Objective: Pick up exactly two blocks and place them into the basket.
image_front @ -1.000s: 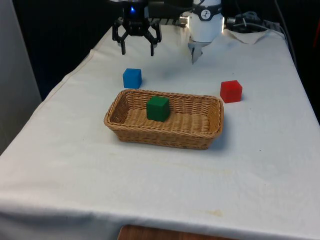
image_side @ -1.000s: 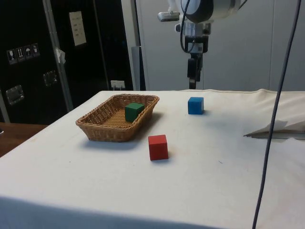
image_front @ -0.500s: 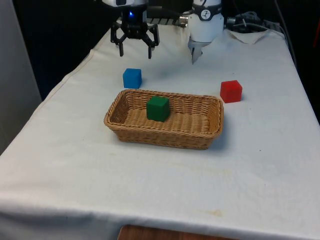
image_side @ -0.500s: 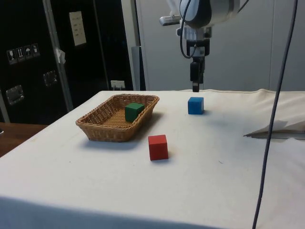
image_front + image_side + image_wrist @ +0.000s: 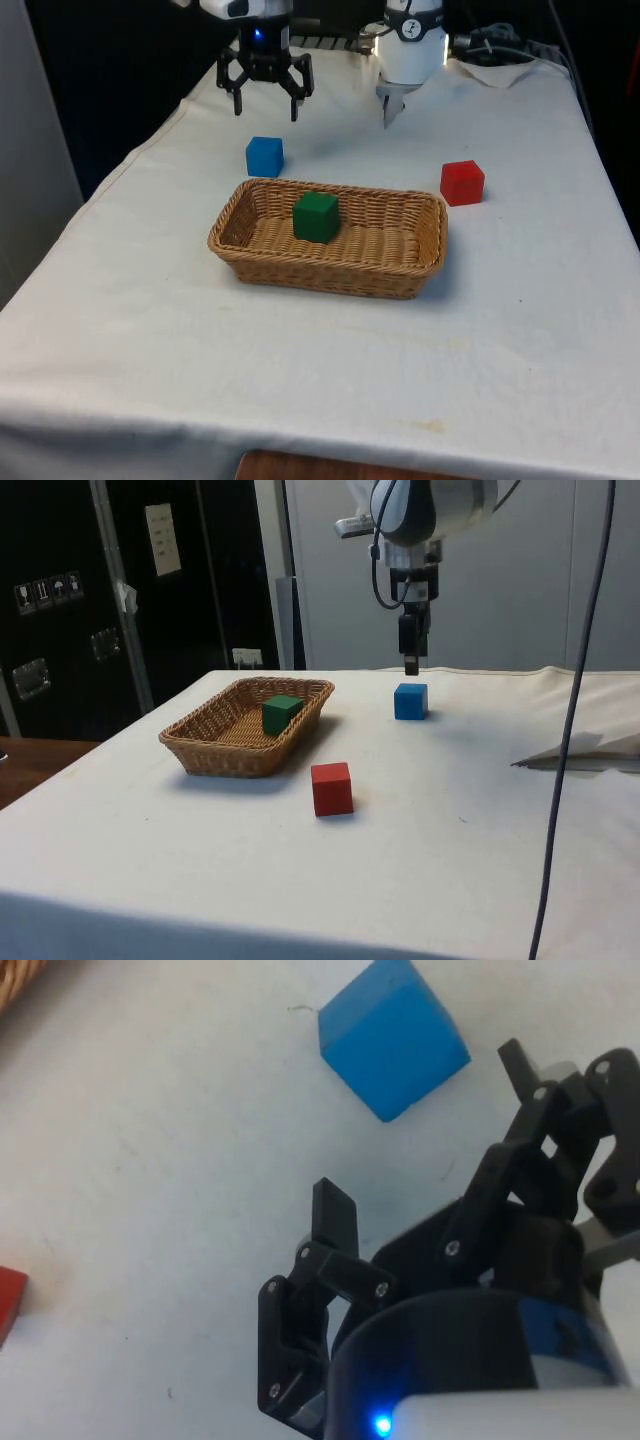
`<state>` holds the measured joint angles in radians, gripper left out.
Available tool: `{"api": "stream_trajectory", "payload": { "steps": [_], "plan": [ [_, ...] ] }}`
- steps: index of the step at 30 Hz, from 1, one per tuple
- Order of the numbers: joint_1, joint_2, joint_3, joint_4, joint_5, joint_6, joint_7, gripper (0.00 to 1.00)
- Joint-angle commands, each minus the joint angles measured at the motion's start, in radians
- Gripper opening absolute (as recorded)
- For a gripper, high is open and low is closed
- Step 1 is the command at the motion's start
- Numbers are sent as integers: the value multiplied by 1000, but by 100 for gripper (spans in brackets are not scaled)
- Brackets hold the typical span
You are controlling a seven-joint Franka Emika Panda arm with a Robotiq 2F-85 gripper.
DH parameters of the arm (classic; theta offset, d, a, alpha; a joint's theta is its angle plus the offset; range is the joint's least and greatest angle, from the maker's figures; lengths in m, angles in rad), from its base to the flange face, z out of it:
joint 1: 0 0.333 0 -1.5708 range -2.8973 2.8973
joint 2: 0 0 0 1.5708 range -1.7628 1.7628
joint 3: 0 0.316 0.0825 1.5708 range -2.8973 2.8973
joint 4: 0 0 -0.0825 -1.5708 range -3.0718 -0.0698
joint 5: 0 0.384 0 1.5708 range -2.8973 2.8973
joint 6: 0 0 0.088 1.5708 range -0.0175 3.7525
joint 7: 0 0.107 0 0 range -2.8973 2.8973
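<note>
A: Where is the gripper (image 5: 265,101)?

B: It hangs in the air beyond the blue block (image 5: 265,156), towards the far end of the table, its two fingers spread wide with nothing between them. From the side it (image 5: 410,666) hangs just above the blue block (image 5: 410,701) without touching it.

A: And the blocks?

B: The green block (image 5: 316,217) lies inside the wicker basket (image 5: 420,258), towards the front view's left half of it. The blue block stands on the cloth just beyond the basket's far left corner, apart from the rim. The red block (image 5: 462,182) stands on the cloth off the basket's far right corner, also apart.

A: Does the wrist camera add anything?

B: It shows the blue block (image 5: 394,1039) on the cloth ahead of the parted fingers (image 5: 334,1222), turned cornerwise to them and outside the gap. A sliver of the red block (image 5: 9,1301) and a bit of the basket's weave (image 5: 18,977) show at the edges.

A: And from the side?

B: There the red block (image 5: 331,788) is nearest the camera, and the basket (image 5: 215,755) shows its long wall with the green block (image 5: 281,713) tilted against the weave.

A: The surface and the room?

B: A white tablecloth (image 5: 300,350), lightly creased, with a folded bunch at the far right corner. Dark cabinets (image 5: 70,600) with a paper label stand behind in the side view, and a black cable (image 5: 570,730) hangs down in front.
</note>
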<state>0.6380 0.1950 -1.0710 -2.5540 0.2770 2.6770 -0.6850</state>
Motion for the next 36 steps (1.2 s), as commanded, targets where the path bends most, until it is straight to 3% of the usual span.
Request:
{"api": "stream_trajectory", "payload": {
  "steps": [1,2,3,5,9,10,11,18,19,20,26,27,28,32,33,34,36],
  "plan": [
    [-21,-3,30,-19,41,18,-32,100],
    [-1,3,-1,2,10,-2,-9,100],
    [-22,1,30,-16,51,16,-40,100],
    [-24,8,30,-12,70,13,-56,100],
    [-22,21,34,-6,107,10,-77,100],
    [-5,23,2,13,75,-11,-58,100],
    [-20,24,36,-5,113,10,-78,100],
    [-19,40,63,-4,141,14,-73,100],
    [-5,34,30,13,103,-11,-56,100],
    [-19,42,66,-3,145,14,-73,100],
    [-21,62,90,-2,174,15,-77,100],
    [-4,59,57,14,136,-11,-57,100],
    [-22,65,92,-1,176,15,-77,100],
    [-26,74,97,0,185,15,-82,100],
    [-5,72,63,14,149,-10,-59,100],
    [-27,76,97,1,188,15,-85,100],
    [-34,84,98,4,193,13,-94,100]
  ]
}}
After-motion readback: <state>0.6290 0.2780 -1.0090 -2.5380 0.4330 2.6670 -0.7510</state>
